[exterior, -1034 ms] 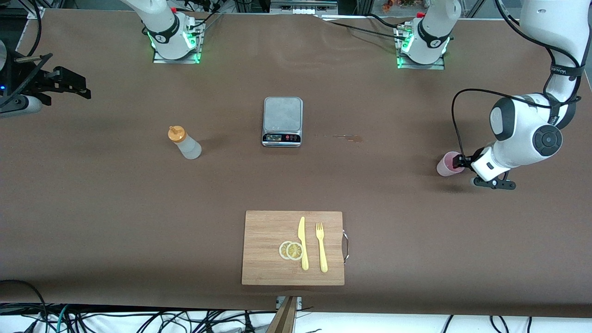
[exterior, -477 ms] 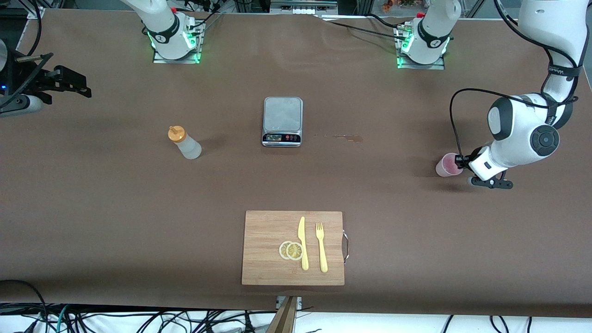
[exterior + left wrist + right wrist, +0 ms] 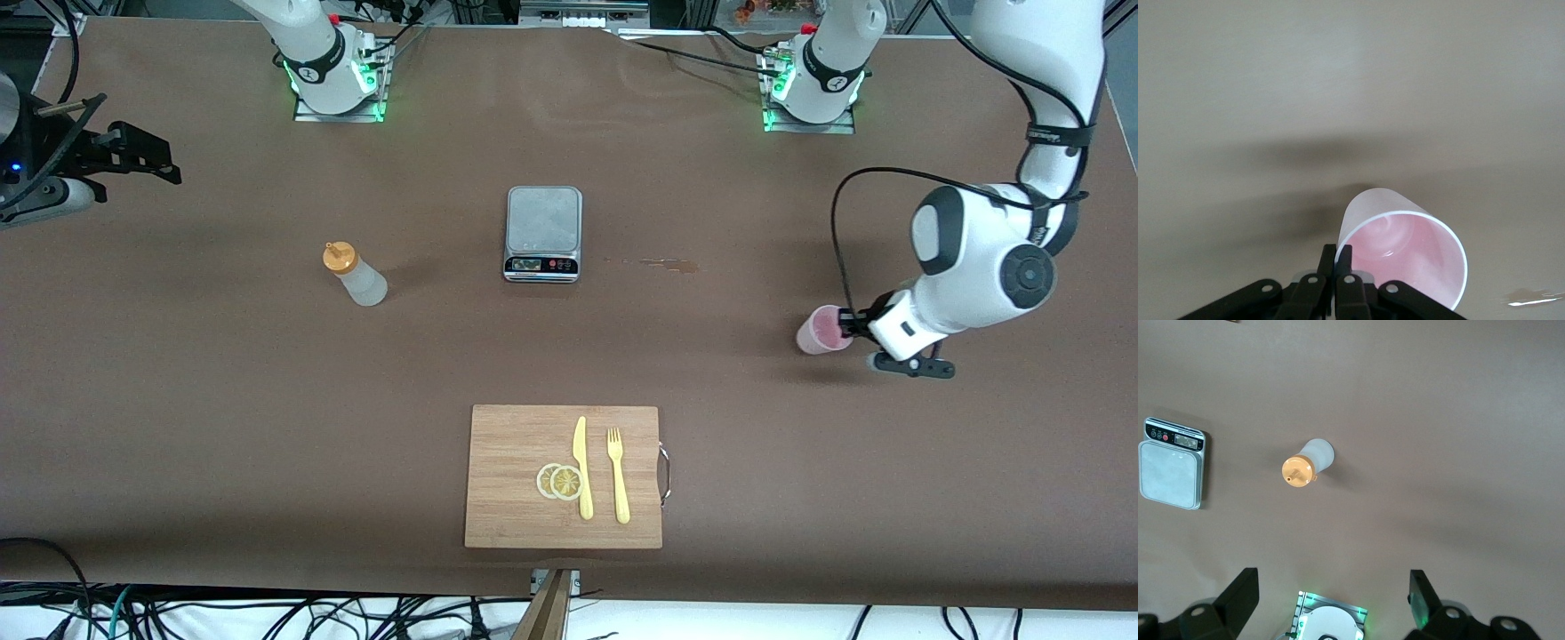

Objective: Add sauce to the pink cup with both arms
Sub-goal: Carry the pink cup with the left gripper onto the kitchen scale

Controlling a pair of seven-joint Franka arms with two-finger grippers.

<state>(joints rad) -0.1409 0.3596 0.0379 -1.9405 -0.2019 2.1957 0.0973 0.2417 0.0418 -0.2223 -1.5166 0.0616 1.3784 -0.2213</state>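
The pink cup [image 3: 818,331] is at the left arm's end of the table. My left gripper [image 3: 851,336] is shut on its rim, one finger inside and one outside. In the left wrist view the cup [image 3: 1405,250] leans a little from the left gripper [image 3: 1337,252], and its inside looks empty. The sauce bottle [image 3: 354,276] with an orange cap stands upright toward the right arm's end, untouched. My right gripper [image 3: 142,162] waits open, high over that end of the table. The right wrist view looks down past the right gripper [image 3: 1331,581] at the bottle [image 3: 1308,463].
A grey kitchen scale [image 3: 543,231] sits mid-table. A small brown stain [image 3: 667,263] lies beside it. Nearer the front camera, a wooden cutting board [image 3: 511,436] carries a yellow knife [image 3: 581,467], a yellow fork [image 3: 617,476] and two lemon slices [image 3: 560,481].
The left gripper closed on the cup's rim, then carried it toward the table's middle and slightly nearer the front camera. The right arm barely moved.
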